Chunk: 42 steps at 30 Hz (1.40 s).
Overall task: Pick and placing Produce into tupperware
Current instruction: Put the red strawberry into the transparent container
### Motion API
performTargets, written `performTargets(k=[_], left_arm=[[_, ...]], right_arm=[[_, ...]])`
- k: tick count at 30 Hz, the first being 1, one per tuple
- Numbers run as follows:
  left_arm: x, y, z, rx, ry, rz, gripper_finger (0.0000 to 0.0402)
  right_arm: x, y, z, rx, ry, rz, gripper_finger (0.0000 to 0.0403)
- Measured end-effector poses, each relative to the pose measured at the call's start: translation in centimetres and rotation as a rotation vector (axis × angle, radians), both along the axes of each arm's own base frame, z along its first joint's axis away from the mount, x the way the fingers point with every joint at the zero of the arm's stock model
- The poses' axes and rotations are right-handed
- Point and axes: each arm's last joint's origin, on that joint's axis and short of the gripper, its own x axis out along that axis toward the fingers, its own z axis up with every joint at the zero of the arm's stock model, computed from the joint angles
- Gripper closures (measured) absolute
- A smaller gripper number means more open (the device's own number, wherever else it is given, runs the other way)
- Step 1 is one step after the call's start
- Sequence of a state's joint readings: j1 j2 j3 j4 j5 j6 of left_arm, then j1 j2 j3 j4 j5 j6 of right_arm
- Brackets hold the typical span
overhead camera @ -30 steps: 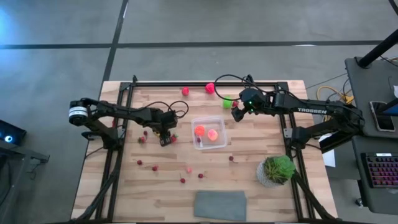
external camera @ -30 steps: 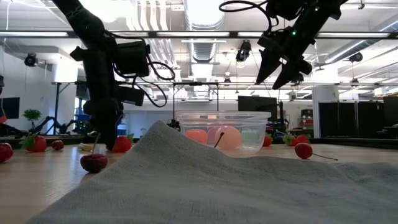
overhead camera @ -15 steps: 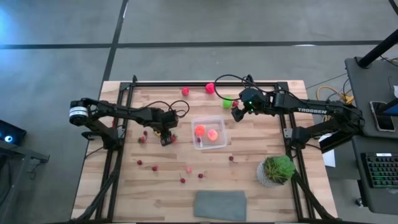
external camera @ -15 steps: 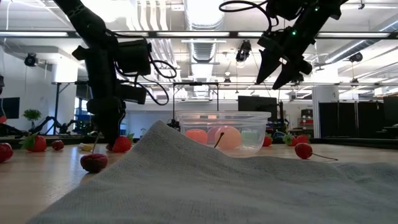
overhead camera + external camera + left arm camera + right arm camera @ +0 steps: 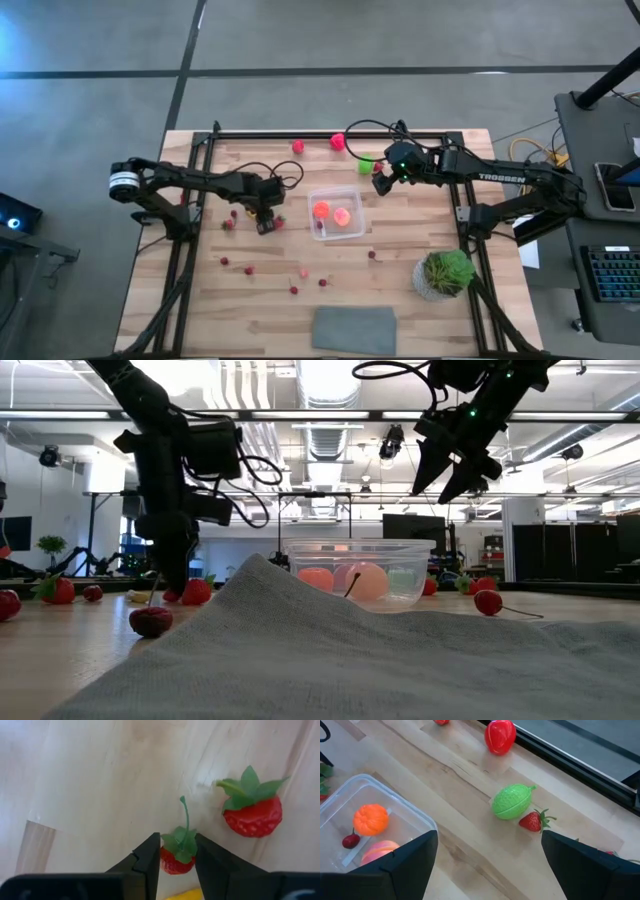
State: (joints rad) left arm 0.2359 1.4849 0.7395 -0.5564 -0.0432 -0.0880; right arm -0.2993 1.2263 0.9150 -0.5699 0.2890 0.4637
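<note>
My left gripper [image 5: 267, 226] points down at the table left of the tupperware [image 5: 337, 212], shut on a small red strawberry [image 5: 175, 861] with a green leaf cap and stem. A larger strawberry [image 5: 252, 815] lies beside it on the wood. The clear tupperware [image 5: 350, 800] holds an orange piece [image 5: 370, 818], a pink piece [image 5: 380, 851] and a cherry [image 5: 351, 841]. My right gripper [image 5: 380, 182] hangs open above the table by the tub's far right corner, with nothing between its fingers [image 5: 405, 865]. My left gripper pinches the small strawberry by its two sides [image 5: 165, 862], just under the leaf cap, between its two fingers [image 5: 150, 852]. The fingers come from above, pointing steeply down. The fruit sits low at the table top [image 5: 170, 597], with its stem standing free between the fingertips.
A green piece [image 5: 512, 801], a strawberry [image 5: 532, 821] and a red piece [image 5: 500, 736] lie beyond the tub near the far edge. Small dark berries [image 5: 248, 268] are scattered near left. A potted plant [image 5: 445, 272] stands near right, and a grey cloth [image 5: 354, 329] lies at the near edge.
</note>
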Motion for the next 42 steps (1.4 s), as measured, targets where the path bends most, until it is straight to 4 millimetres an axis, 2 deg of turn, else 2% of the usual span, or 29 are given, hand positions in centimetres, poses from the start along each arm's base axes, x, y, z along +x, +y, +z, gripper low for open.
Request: performTargets(k=[9,13,19,25,30,35,42], left_arm=[[-0.4,-0.1,0.3,-0.019,0.052,-0.020,0.0328],[0.1,0.0,1.5,-0.005,0.000,-0.025,0.0346],[0.2,0.0,2.1,0.004,-0.009,-0.044,0.0371],[0.4,0.1,3.3,0.023,-0.055,-0.041,0.0373],[0.1,0.0,3.1,0.004,-0.039,-0.045,0.0373],[-0.3,-0.2,3.0,-0.019,0.006,-0.049,0.0346],[-0.4,-0.1,3.3,0.023,0.015,-0.124,0.0251]], right_arm=[[0.0,0.0,0.0,0.000,-0.001,0.000,0.0053],[0.0,0.0,0.0,0.000,-0.001,0.000,0.0053],[0.0,0.0,0.0,-0.001,-0.002,0.000,0.0053],[0.0,0.0,0.0,0.000,-0.001,0.000,0.0053],[0.0,0.0,-0.1,0.001,0.001,0.001,0.0053],[0.0,0.0,-0.1,0.010,0.000,0.000,0.0053],[-0.1,0.1,-0.3,0.012,0.004,0.000,0.0053]])
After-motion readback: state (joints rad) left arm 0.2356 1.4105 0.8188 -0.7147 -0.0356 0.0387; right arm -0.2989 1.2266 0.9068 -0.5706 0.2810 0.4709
